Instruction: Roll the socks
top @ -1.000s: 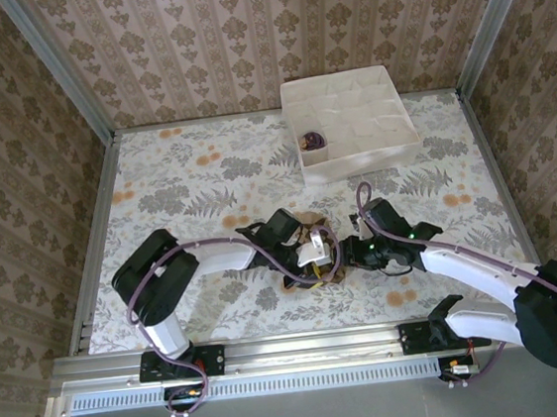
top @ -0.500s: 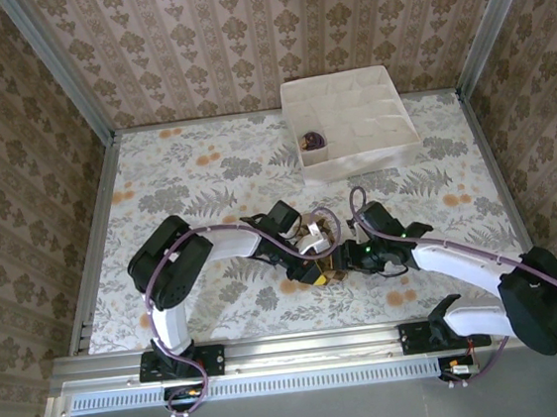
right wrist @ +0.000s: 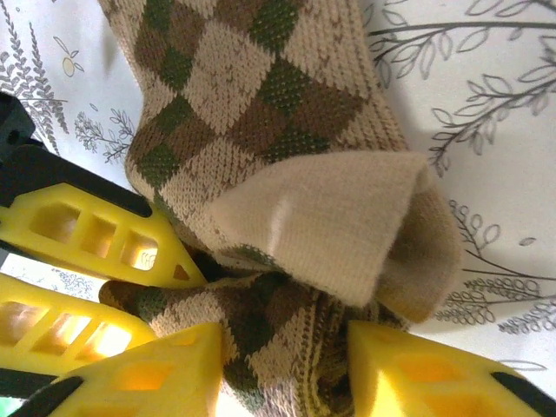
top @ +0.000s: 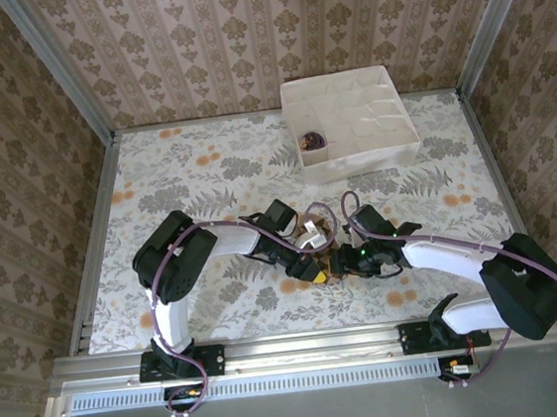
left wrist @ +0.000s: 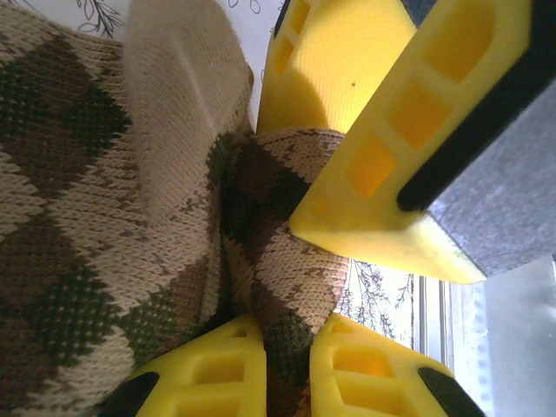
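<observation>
The brown-tan argyle sock lies bunched at the table's middle, between my two grippers. My left gripper is shut on a fold of this sock, and its yellow fingers show at the left of the right wrist view. My right gripper straddles the bunched end of the sock; fabric fills the gap and touches both fingers. Its fingers sit just above the left gripper's pinch. The tan toe flap folds over the bundle. The dark purple sock sits rolled in a cell of the box.
A white cardboard divider box with many cells stands at the back right. Both arms and their cables crowd the centre of the floral table. A metal rail runs along the near edge.
The right gripper has come down onto the sock bundle and its jaws have narrowed. The left arm's elbow has swung right; its grip on the sock has held.
</observation>
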You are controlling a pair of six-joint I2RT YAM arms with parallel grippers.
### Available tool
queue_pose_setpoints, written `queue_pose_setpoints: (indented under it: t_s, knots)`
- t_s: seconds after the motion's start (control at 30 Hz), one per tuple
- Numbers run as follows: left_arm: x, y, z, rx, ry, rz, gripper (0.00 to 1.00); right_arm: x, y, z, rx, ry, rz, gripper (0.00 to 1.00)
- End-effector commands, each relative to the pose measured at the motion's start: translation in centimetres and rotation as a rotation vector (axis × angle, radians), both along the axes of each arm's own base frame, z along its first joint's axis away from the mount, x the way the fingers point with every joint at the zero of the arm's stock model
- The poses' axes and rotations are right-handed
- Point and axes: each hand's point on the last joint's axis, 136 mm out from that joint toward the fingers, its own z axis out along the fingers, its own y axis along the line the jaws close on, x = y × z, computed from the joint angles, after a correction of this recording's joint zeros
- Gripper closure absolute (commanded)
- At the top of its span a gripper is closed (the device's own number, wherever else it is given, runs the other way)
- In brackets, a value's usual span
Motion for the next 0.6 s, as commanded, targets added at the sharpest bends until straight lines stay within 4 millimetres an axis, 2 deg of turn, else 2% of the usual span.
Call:
queue_pose_setpoints:
  t_s: [0.0, 0.07, 0.13, 0.27, 0.47, 0.57]
  knots:
    - [0.7, -0.3, -0.3, -0.009, 0.003, 0.025, 0.99, -0.2, 1.1, 0.1, 0.023, 0.018, 0.020, 0.71]
    - [1.1, -0.4, -0.3, -0.018, -0.026, 0.041, 0.99, -0.3, 1.1, -0.2, 0.017, 0.026, 0.017, 0.88]
    - [1.4, -0.3, -0.3, -0.016, -0.069, 0.053, 0.95, -0.5, 0.7, -0.7, -0.013, 0.045, 0.004, 0.99]
    - [1.6, 0.0, 0.5, -0.046, -0.204, 0.047, 0.81, -0.7, -1.1, -1.6, -0.095, 0.060, -0.066, 1.00]
    - [2.0, 1.2, 3.3, -0.124, -0.475, 0.028, 0.72, -1.0, -2.7, -1.8, -0.152, 0.049, -0.122, 1.00]
    - [2.3, 1.8, 4.9, -0.152, -0.608, 0.023, 0.67, -1.0, -2.8, -2.0, -0.158, 0.055, -0.125, 1.00]
